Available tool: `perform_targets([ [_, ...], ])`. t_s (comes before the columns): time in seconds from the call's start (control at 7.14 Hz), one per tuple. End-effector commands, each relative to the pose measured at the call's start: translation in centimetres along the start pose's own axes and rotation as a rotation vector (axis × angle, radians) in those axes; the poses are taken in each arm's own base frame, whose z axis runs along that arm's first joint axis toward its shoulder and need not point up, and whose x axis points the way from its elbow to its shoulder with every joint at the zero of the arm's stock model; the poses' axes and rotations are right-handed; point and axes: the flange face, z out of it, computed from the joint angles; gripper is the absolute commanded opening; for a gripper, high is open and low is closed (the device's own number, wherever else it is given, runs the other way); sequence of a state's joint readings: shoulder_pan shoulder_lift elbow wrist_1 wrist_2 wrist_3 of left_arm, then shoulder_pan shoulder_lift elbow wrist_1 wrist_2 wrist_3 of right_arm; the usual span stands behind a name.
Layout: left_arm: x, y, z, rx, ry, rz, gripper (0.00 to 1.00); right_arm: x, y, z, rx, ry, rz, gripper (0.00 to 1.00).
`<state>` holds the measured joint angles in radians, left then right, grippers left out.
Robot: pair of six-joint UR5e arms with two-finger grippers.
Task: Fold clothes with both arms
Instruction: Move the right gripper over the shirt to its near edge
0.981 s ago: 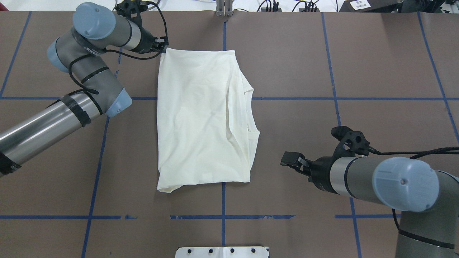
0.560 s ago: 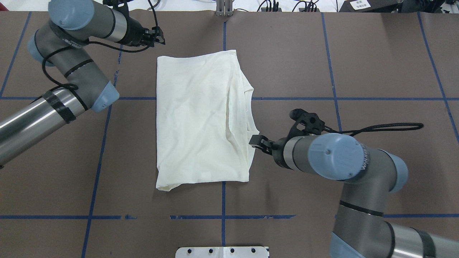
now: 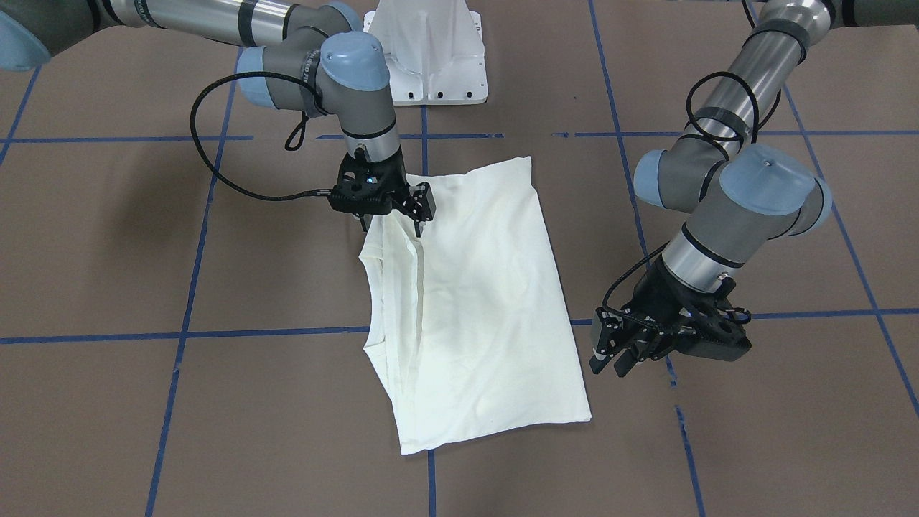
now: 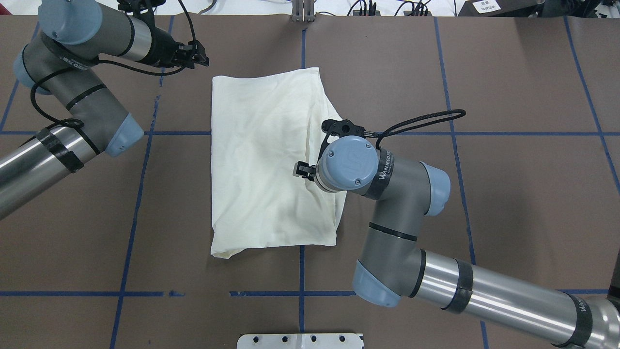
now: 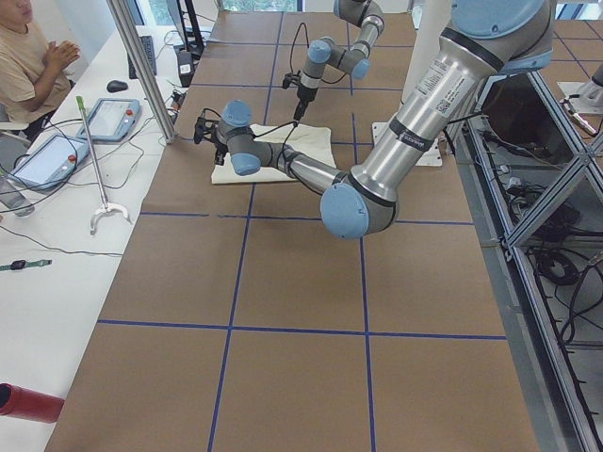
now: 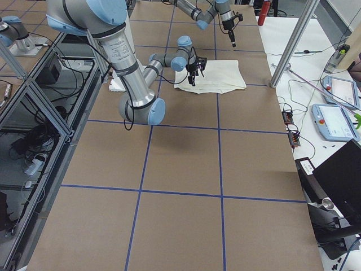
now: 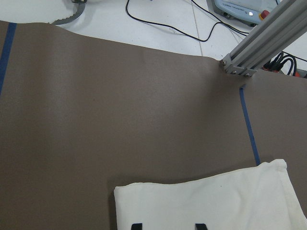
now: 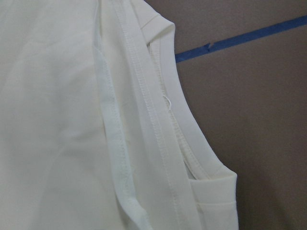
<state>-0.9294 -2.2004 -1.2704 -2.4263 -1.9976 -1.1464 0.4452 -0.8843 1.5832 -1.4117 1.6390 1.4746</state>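
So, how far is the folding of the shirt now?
Done: the shirt lies flat as a folded rectangle, plain side up, layers stacked along one long edge. In hand: the right pincer stands open over that layered edge; the left pincer hangs open, off the cloth, near a corner. Left: probably another fold, not yet begun.

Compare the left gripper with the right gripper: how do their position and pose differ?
The right gripper hangs over the shirt's layered edge; the left gripper is off the cloth, over the table beside a corner. The right gripper points straight down; the left gripper is slanted, aimed sideways toward the shirt. Both are black, open and hold nothing.
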Motion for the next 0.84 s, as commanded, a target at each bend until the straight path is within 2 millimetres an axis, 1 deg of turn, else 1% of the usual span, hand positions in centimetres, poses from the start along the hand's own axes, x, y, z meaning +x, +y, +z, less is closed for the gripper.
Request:
perform_targets([
  [0.0, 0.1, 0.0, -0.2, 0.001, 0.001, 0.001, 0.47, -0.2, -0.6, 2.3, -0.007, 0.053, -0.094, 1.0],
  [0.14, 0.2, 0.1, -0.3, 0.001, 0.001, 0.001, 0.47, -0.3, -0.6, 3.1, -0.01, 0.067, -0.104, 1.0],
  [0.28, -0.4, 0.7, -0.8, 0.0, 0.002, 0.002, 0.47, -0.1, -1.8, 3.3, -0.004, 0.073, -0.124, 1.0],
  [0.42, 0.0, 0.7, -1.4, 0.005, 0.011, 0.006, 0.47, 2.2, -3.5, 3.9, -0.048, 0.094, -0.142, 1.0],
  [0.56, -0.5, 0.9, -1.3, 0.002, 0.006, 0.003, 0.47, 6.4, -4.9, 4.1, -0.076, 0.106, -0.175, 1.0],
  [0.7, -0.1, 0.9, -1.6, 0.005, 0.013, 0.007, 0.47, 6.2, -4.9, 2.4, -0.068, 0.085, -0.16, 1.0],
])
